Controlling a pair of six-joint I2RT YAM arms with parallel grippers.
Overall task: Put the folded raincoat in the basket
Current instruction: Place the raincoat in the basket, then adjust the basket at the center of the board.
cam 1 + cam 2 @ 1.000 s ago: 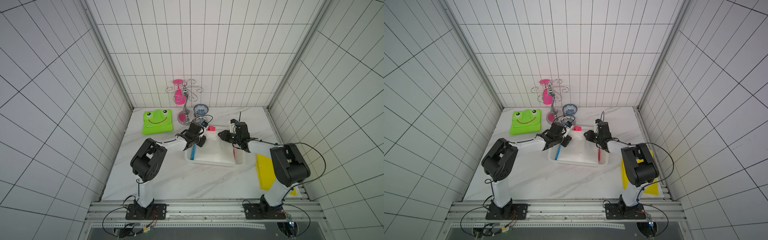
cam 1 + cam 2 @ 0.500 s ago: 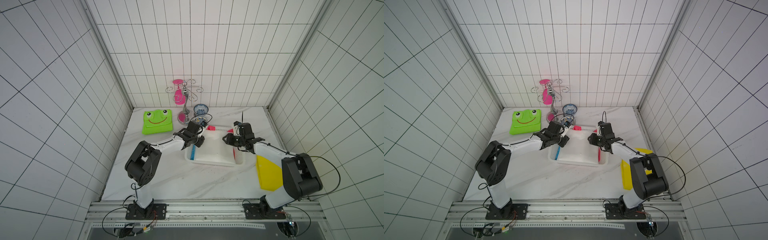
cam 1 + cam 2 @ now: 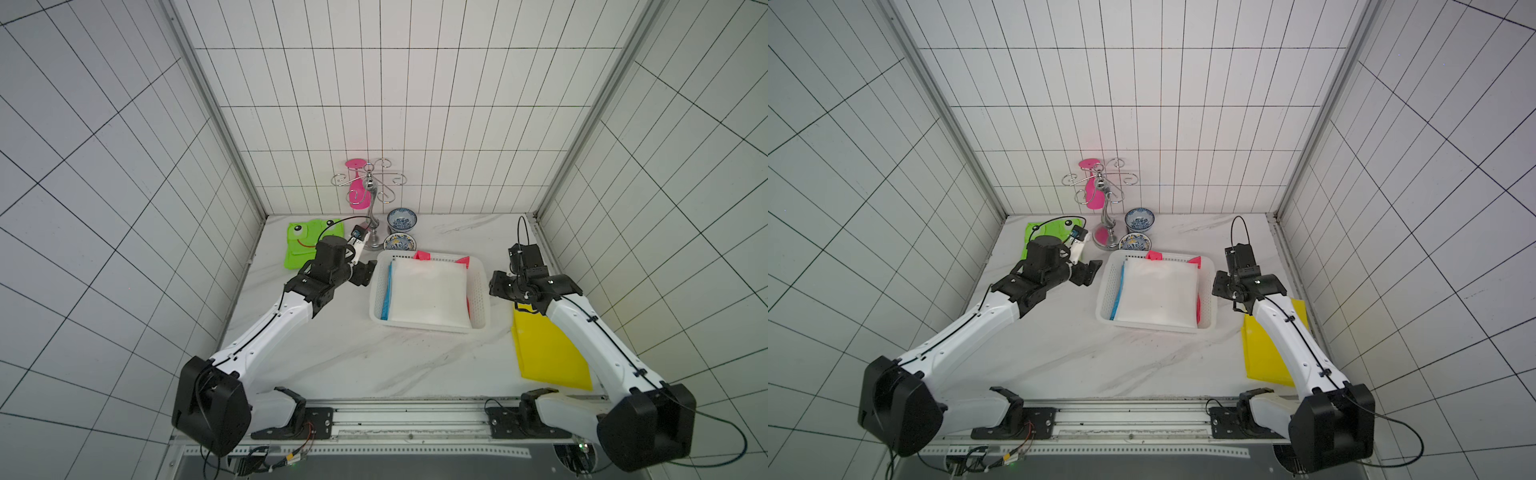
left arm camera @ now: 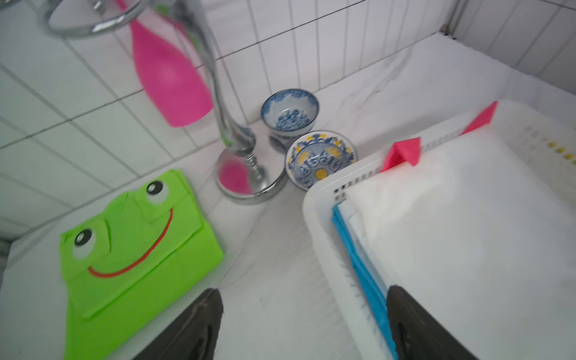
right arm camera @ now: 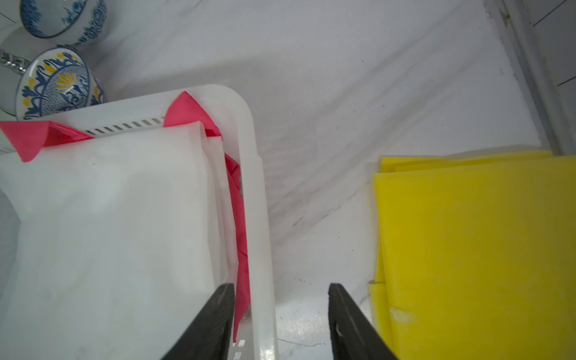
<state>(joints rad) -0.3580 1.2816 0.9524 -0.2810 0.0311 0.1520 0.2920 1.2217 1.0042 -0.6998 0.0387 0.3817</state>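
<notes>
Your left gripper [image 3: 366,273] hangs open and empty at the basket's [image 3: 478,291] left rim, one finger above the blue layer [image 4: 358,258]. A careless swing could hook the rim and drag the light basket into the bowl [image 3: 399,242] behind. The white folded raincoat [image 3: 428,291] lies flat inside the basket, mid-table. Your right gripper [image 3: 498,286] stands parted and empty at the right rim, one finger over the pink fold [image 5: 241,224]. A snag there would pull the stack askew.
</notes>
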